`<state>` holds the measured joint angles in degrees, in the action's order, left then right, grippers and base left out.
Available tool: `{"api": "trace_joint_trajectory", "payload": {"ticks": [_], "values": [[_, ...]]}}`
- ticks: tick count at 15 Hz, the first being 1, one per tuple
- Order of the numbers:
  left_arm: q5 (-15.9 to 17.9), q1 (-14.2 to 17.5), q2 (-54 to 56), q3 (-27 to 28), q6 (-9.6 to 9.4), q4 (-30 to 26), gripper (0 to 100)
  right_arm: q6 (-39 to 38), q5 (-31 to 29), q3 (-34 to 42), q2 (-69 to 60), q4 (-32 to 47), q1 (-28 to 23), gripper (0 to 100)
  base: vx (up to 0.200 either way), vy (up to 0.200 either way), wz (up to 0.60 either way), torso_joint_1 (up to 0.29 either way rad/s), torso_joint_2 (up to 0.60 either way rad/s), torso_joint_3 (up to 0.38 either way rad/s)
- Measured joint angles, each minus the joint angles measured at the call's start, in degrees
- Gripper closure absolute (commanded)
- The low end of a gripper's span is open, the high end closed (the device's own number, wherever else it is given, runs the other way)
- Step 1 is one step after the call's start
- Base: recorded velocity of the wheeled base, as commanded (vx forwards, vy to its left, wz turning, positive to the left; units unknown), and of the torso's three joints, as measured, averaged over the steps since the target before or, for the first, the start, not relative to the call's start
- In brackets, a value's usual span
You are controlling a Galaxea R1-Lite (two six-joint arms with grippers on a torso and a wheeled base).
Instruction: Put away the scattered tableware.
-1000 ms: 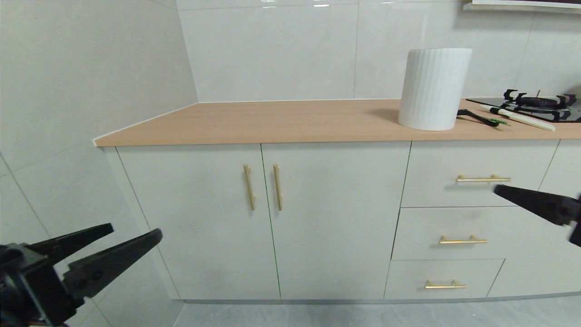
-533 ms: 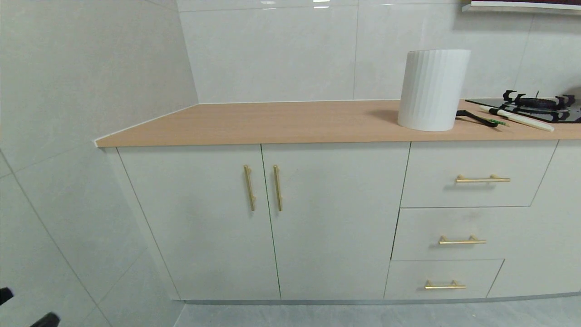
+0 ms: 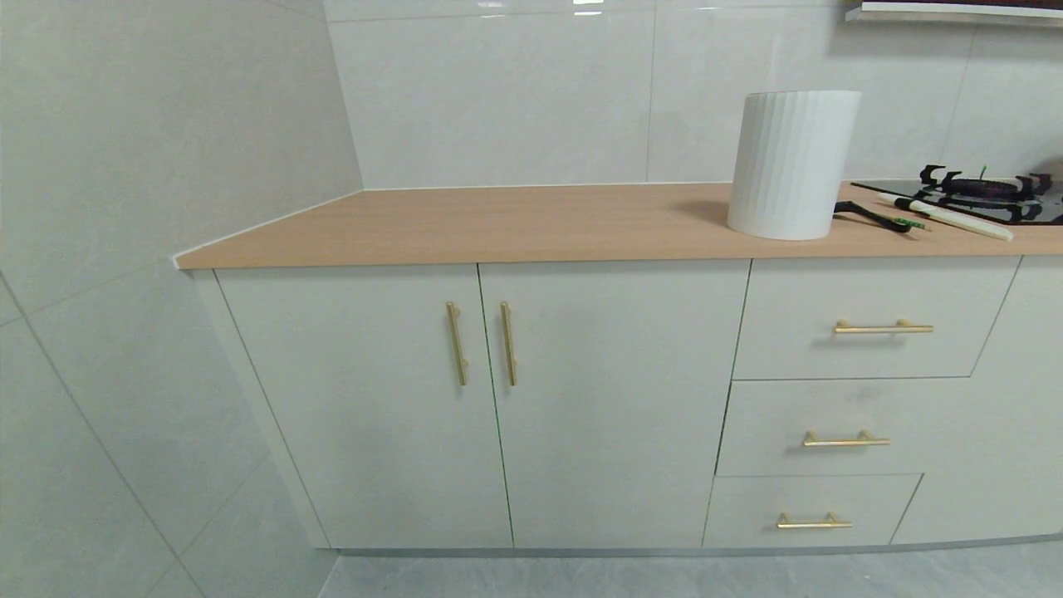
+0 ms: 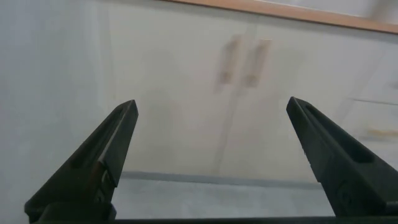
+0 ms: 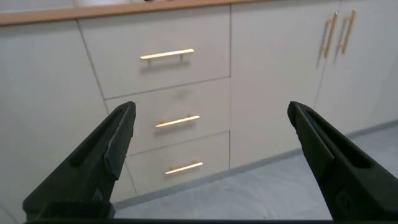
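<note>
A tall white ribbed holder (image 3: 793, 164) stands on the wooden countertop (image 3: 515, 223). Just right of it lie a black utensil with a green tip (image 3: 882, 218) and a long white-handled utensil (image 3: 947, 215). My left gripper (image 4: 211, 112) is open and empty, low down in front of the double cabinet doors (image 4: 242, 93). My right gripper (image 5: 211, 113) is open and empty too, low down before the stack of drawers (image 5: 168, 112).
A gas hob with black pan supports (image 3: 984, 187) sits at the counter's right end. White cabinet doors with gold handles (image 3: 482, 342) and three drawers (image 3: 864, 328) lie below the counter. Tiled walls close the left and back; grey floor (image 3: 664, 577) lies below.
Both grippers have dropped out of the head view: the left from the lower left corner, the right from the right edge. The camera tilted very slightly.
</note>
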<state>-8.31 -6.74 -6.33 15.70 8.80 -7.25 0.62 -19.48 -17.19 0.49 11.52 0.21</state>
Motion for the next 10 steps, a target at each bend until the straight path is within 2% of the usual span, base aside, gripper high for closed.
{"api": "trace_joint_trajectory", "payload": {"ticks": [2,3,4,6,9,10], "values": [[-0.1,2.4,1.4,-1.8,-1.33,0.9,0,0.1,-0.1,3.0,-0.4,-4.8,0.0,0,0.000,0.000,0.00,0.000,0.00,0.000],[0.7,4.0,2.5,-2.8,-2.97,1.2,0,0.2,0.3,4.7,-0.5,-6.9,0.0,0,0.000,0.000,0.00,0.000,0.00,0.000],[1.6,5.1,3.6,-4.9,-5.74,1.5,0,0.3,1.8,6.9,-0.5,-9.1,0.0,0,0.000,0.000,0.00,0.000,0.00,0.000],[3.1,6.2,5.1,-9.5,-8.51,3.4,0,0.4,4.8,12.3,-0.6,-12.4,0.0,0,0.000,0.000,0.00,0.000,0.00,0.000],[12.1,6.6,6.1,-14.2,-10.83,6.7,0,0.3,13.2,16.6,-0.6,-14.2,0.0,0,0.000,0.000,0.00,0.000,0.00,0.000],[13.2,6.6,6.2,-14.9,-11.59,6.8,0,0.4,17.8,16.8,-0.6,-13.1,0.0,0,0.000,0.000,0.00,0.000,0.00,0.000]]}}
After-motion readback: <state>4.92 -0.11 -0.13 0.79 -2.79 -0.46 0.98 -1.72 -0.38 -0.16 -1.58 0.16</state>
